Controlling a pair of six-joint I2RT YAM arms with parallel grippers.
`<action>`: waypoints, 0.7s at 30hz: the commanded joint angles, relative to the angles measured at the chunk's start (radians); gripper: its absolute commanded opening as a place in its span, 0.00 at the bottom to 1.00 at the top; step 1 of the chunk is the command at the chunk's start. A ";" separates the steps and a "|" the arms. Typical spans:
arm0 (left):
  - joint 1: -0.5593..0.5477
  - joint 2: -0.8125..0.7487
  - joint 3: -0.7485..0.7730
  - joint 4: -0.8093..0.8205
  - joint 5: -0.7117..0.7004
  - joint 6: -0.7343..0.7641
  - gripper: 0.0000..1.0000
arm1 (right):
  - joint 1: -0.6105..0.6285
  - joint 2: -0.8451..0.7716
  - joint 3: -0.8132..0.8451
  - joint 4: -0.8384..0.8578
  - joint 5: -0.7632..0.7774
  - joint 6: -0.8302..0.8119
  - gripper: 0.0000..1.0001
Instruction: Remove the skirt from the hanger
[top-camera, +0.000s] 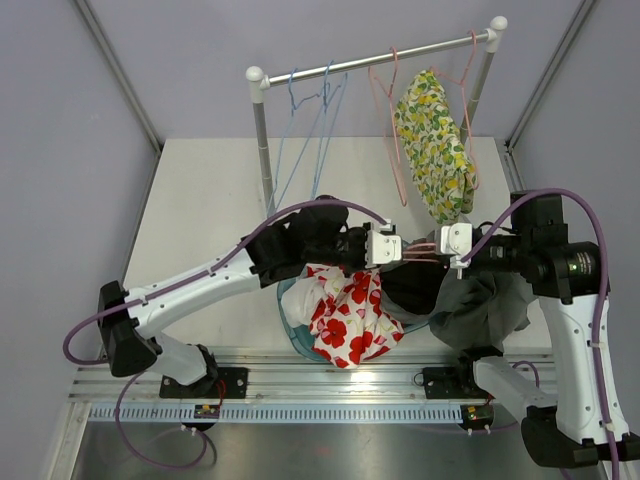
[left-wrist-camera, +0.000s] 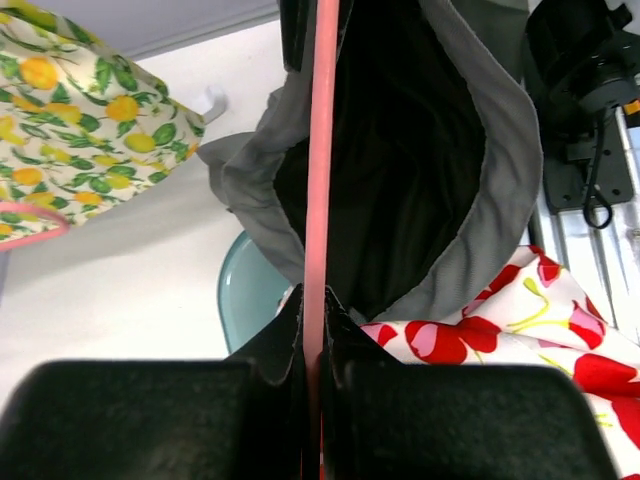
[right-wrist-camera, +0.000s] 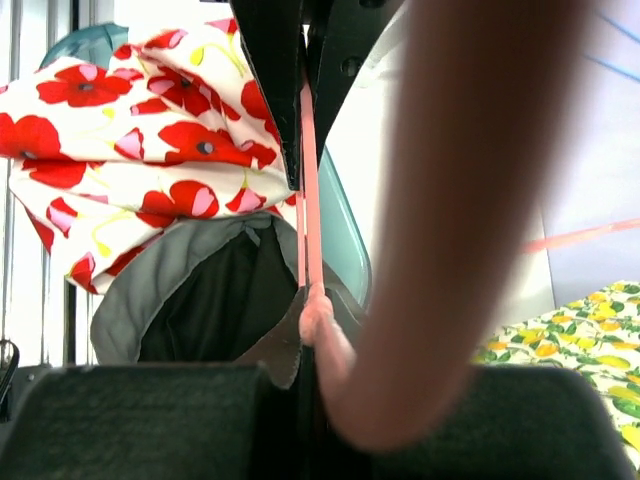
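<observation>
Red-poppy white cloth (top-camera: 345, 315): heaped in the teal plastic tub (left-wrist-camera: 240, 300), below the thin pink plastic hanger (left-wrist-camera: 320, 150) and on my side of it. I take the tub for the drop-off spot.

Grey fabric skirt (left-wrist-camera: 500, 130), dark lining: already off. Its open waistband lies below the hanger's bar and the rest sags below the hanger toward my right arm, beside the tub.

Left gripper (left-wrist-camera: 315, 333): clenched on the hanger's bar, which runs straight up from between my fingers. This grip steadies one end.

Right gripper (right-wrist-camera: 303, 310): also clamped on the hanger, facing the left gripper from the other end. With both ends pinned the hanger is held level and clear of the surface (top-camera: 210, 200).

Next move, my judgement: one gripper has to let go of the hanger.


White clothes rail (top-camera: 370, 62): well beyond the hanger, carrying bare blue wire hangers (top-camera: 305, 130) and a lemon-print garment (top-camera: 435, 150) on another pink hanger.
</observation>
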 joint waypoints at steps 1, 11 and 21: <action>0.002 -0.106 0.003 0.067 -0.080 0.044 0.00 | -0.005 -0.018 -0.005 0.057 -0.018 0.071 0.06; 0.002 -0.335 -0.079 -0.135 -0.166 0.145 0.00 | -0.005 -0.102 -0.196 0.192 0.109 0.275 0.44; 0.004 -0.683 -0.190 -0.344 -0.313 0.265 0.00 | -0.005 -0.137 -0.240 0.165 0.128 0.278 0.52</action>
